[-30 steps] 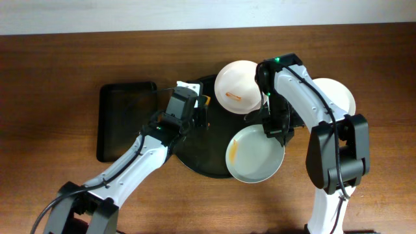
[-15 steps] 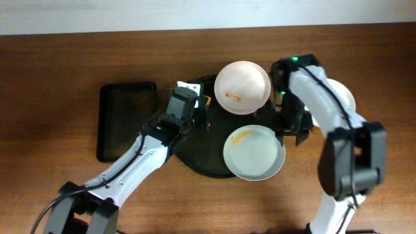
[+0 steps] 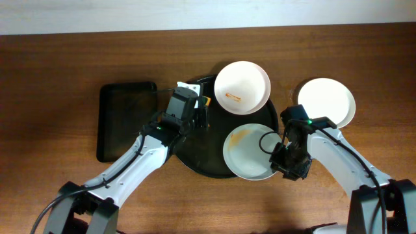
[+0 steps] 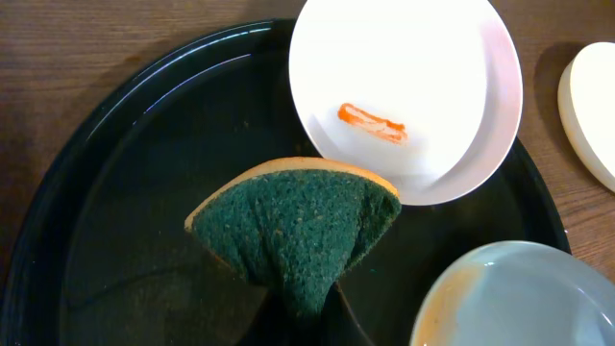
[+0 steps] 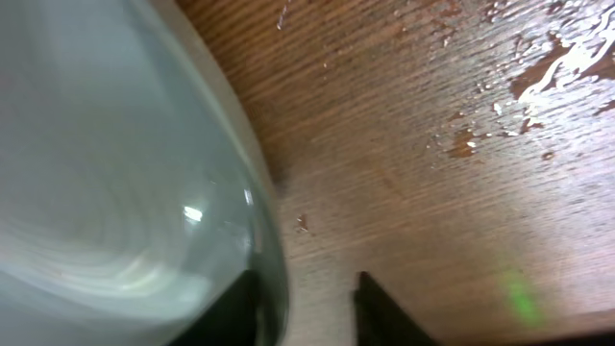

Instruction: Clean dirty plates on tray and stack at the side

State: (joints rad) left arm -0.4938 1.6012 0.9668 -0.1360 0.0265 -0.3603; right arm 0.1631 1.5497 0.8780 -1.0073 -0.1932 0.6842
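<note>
The round black tray (image 3: 195, 153) holds two dirty plates. One (image 3: 242, 88) lies at its far edge with an orange smear; it also shows in the left wrist view (image 4: 404, 91). The other (image 3: 250, 153), smeared at its upper left, overhangs the tray's front right. A third plate (image 3: 326, 102) lies on the table to the right. My left gripper (image 3: 203, 112) is shut on a green sponge (image 4: 298, 226) just above the tray (image 4: 125, 192). My right gripper (image 3: 282, 162) is open at the front plate's right rim (image 5: 274, 269), one finger inside it and one outside over the wood.
A smaller rectangular black tray (image 3: 127, 120) lies left of the round tray. The wood to the right of the front plate is wet with droplets (image 5: 538, 67). The table's far edge meets a white wall.
My right arm has swung from between the two tray plates to the front plate's right rim, uncovering the third plate. The front plate turned slightly and shifted left. The left arm has not moved.
</note>
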